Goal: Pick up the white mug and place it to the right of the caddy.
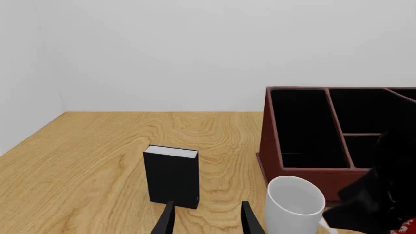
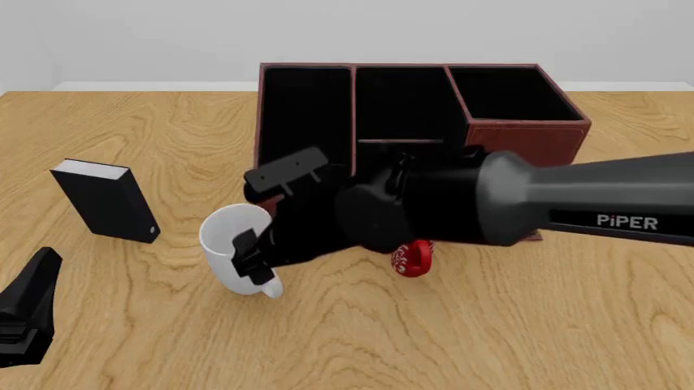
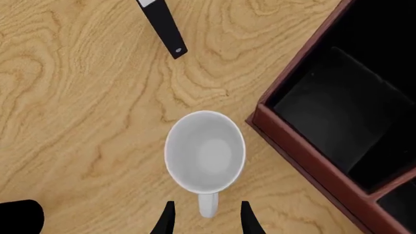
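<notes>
Front, left-wrist and right-wrist views of a wooden table (image 2: 456, 325). The white mug (image 2: 233, 252) stood upright on the wood just in front of the caddy's (image 2: 521, 134) front-left corner, near it but not touching; a strip of bare wood separated the two in the right wrist view. The mug's loop handle (image 3: 207, 204) pointed away from the small black box with a white top (image 2: 103, 199), which stood upright well to the left of the mug.

The right gripper (image 3: 205, 219) reached in from the right, its arm crossing in front of the caddy and hiding most of the front wall. In the right wrist view the two fingers (image 3: 167, 218) were spread apart, one on each side of the handle, with a gap visible between each finger and the handle; no contact with the mug could be made out. The mug's open mouth lay directly ahead of the fingertips, so that the interior was seen from above.

A red can (image 2: 414, 258) with white markings showed partly beneath the right arm, to the right of the white mug; its posture could not be determined.

The left gripper (image 1: 206, 217) was held low over the table near the front-left edge, well apart from the white mug. Its fingers were parted with nothing between them, and pointed toward the black box.

The caddy showed black-lined compartments, open at the top.
</notes>
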Controlling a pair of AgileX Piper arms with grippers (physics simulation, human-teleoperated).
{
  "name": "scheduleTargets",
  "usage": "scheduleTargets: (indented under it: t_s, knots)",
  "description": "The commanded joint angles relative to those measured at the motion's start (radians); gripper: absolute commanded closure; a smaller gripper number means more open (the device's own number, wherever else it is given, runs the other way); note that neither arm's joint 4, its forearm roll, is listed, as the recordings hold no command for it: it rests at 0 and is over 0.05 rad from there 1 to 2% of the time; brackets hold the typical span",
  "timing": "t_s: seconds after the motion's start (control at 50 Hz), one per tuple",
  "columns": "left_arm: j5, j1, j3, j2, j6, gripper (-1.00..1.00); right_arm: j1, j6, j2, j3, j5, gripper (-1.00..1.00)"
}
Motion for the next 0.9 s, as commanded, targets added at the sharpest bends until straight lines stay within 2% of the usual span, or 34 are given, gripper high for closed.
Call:
scheduleTargets:
  t_s: [0.02,0.9]
  knots:
    - [0.0,0.0,0.0,0.0,0.0,-1.0,0.002,0.016,0.024,0.011,-0.015,-1.0]
    - [0.0,0.0,0.0,0.0,0.0,-1.0,0.018,0.064,0.116,0.01,-0.04,-1.0]
